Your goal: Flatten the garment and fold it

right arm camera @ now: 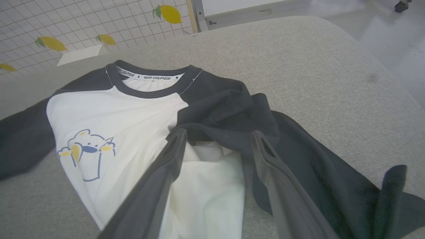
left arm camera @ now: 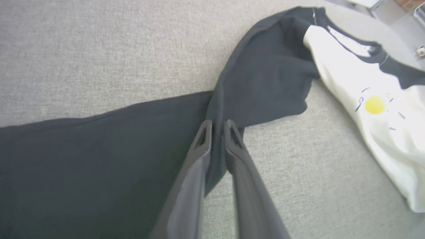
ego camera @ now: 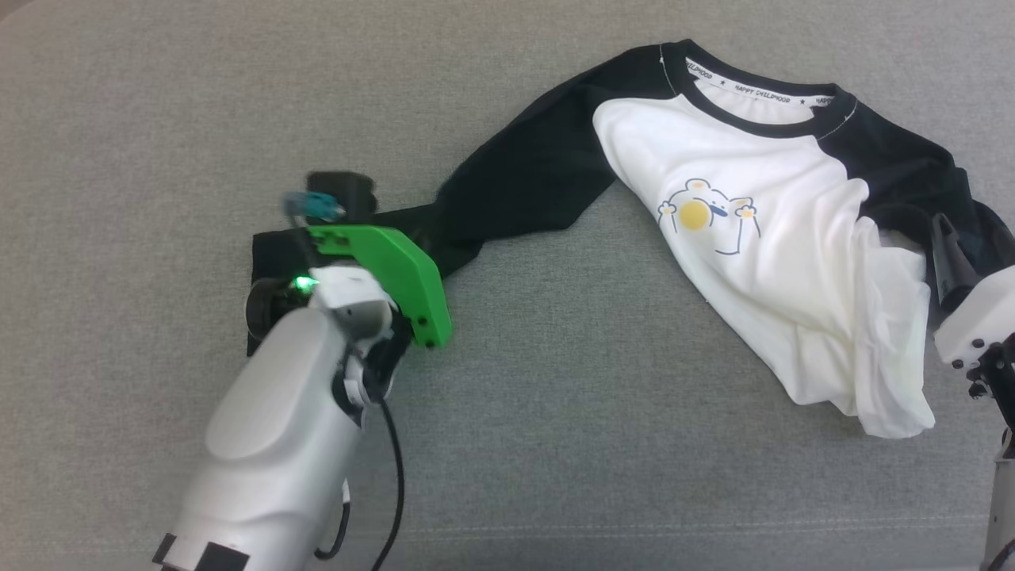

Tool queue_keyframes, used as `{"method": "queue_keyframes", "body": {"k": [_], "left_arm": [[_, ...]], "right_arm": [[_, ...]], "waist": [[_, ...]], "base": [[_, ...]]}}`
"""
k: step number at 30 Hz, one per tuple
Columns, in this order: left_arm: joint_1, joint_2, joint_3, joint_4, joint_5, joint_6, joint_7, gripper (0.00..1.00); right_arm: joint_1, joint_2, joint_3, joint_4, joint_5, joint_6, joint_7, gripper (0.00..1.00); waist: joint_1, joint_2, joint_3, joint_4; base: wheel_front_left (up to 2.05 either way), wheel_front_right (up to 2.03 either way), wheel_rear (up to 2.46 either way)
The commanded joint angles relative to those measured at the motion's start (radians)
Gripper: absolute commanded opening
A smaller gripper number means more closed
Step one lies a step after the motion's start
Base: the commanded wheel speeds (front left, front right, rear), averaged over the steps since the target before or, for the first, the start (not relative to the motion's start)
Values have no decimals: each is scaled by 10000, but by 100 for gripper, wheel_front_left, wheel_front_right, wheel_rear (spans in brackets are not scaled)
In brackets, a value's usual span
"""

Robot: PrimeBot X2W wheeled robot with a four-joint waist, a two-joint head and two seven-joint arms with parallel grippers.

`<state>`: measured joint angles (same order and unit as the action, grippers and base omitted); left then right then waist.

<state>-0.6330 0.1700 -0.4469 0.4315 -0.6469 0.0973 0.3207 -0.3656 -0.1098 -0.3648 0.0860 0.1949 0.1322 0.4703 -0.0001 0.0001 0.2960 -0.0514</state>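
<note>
Your left gripper [left arm camera: 217,125] pinches the black sleeve [left arm camera: 99,149] to stretch it flat. Right gripper [right arm camera: 219,132] gapes empty over the bunched T-shirt [right arm camera: 109,109].

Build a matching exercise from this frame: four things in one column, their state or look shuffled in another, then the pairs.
1 left gripper
2 right gripper
3 collar
4 chest print

A holds a yellow circle
B fingers spread wide apart
C closed on the black sleeve
D black band, lettered tape inside

Pairs: 1-C, 2-B, 3-D, 4-A
</note>
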Motion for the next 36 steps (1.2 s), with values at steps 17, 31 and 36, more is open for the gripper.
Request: {"method": "queue_keyframes", "body": {"k": [17,31,36], "left_arm": [[2260,1022,1417,-3246,-752,921,-567,0],[393,662,-792,-2062,460,103,833,100],[-536,684,-1289,-993,556,37,2406,100]], "right_arm": [[517,-168,-257,204,-15,-15,-39,100],[618,13,-275,113,32,-15,5,100],[600,87,-322,84,69,-15,-47,100]], "waist": [[1,-1,-995,1354],[1,-1,-483,584],[1,-1,-146,199]], "base": [[0,0,0],[0,0,0],[0,0,0]]}}
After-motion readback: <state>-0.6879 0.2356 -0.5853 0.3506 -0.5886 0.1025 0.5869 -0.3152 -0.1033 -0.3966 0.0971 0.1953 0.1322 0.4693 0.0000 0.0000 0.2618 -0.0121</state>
